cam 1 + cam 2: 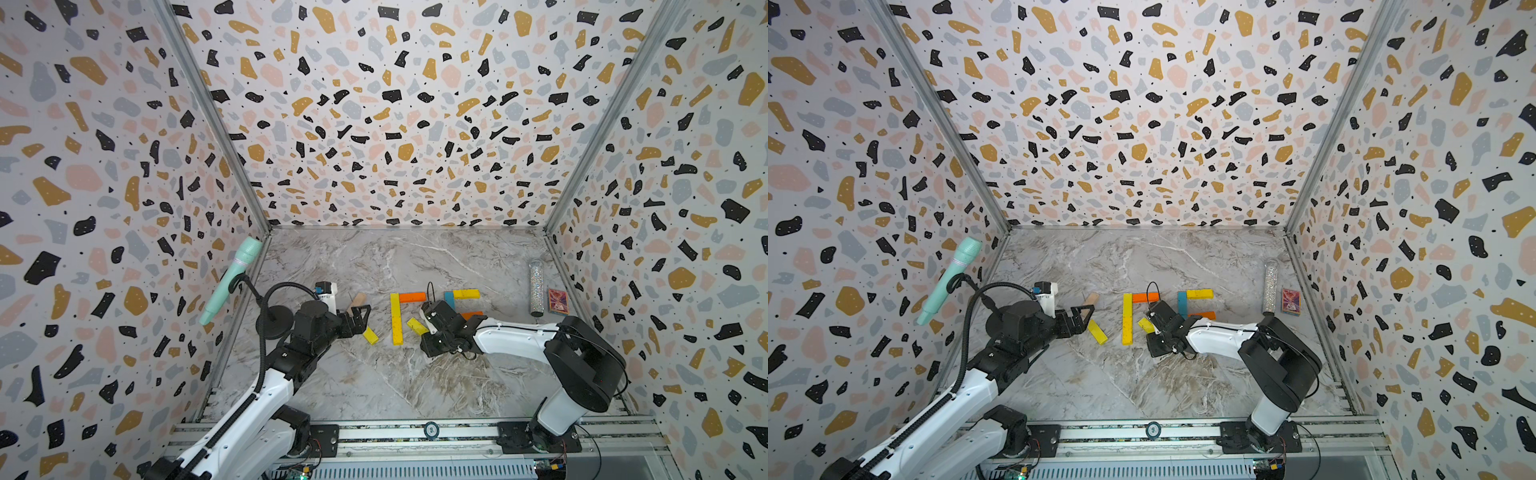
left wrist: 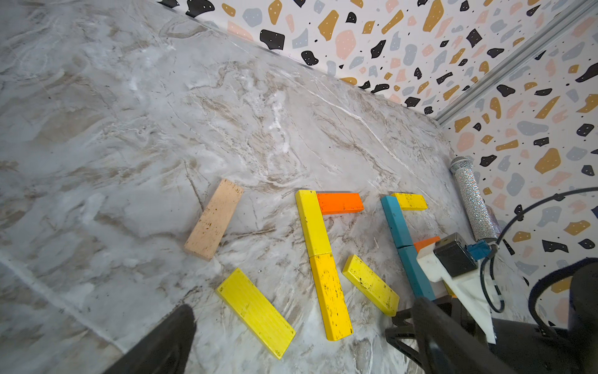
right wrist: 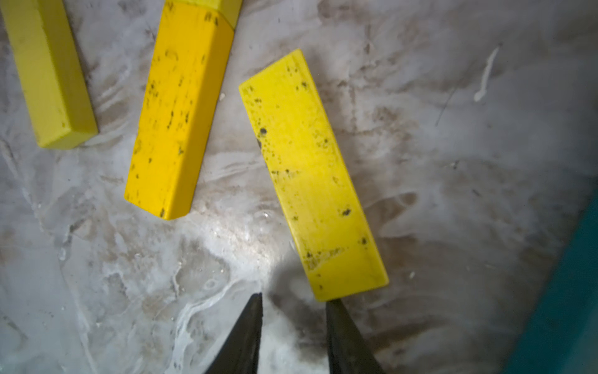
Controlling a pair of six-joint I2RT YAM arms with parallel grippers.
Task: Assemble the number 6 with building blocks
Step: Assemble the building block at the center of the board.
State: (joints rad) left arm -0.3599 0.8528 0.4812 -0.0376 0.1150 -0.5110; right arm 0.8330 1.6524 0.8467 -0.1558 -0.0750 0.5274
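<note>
R gripper [image 3: 296, 299] low, jaws apart beside slanted yellow block [image 3: 310, 175]; L gripper [image 1: 362, 319] wide.

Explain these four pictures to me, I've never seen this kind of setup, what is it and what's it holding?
This is a robot: a left arm and a right arm, each ending in a two-fingered claw. Two pictures look down on the marble table from above and are nearly identical. The other two come from cameras on the wrists. On the table lie flat painted blocks: a yellow column with an orange block at its far end, a teal block, a beige block and others. A glittery tube and a red card box sit near the right wall. Nothing is held: the left claw is wide open, and the right claw has one fingertip at the end of a loose yellow block.
</note>
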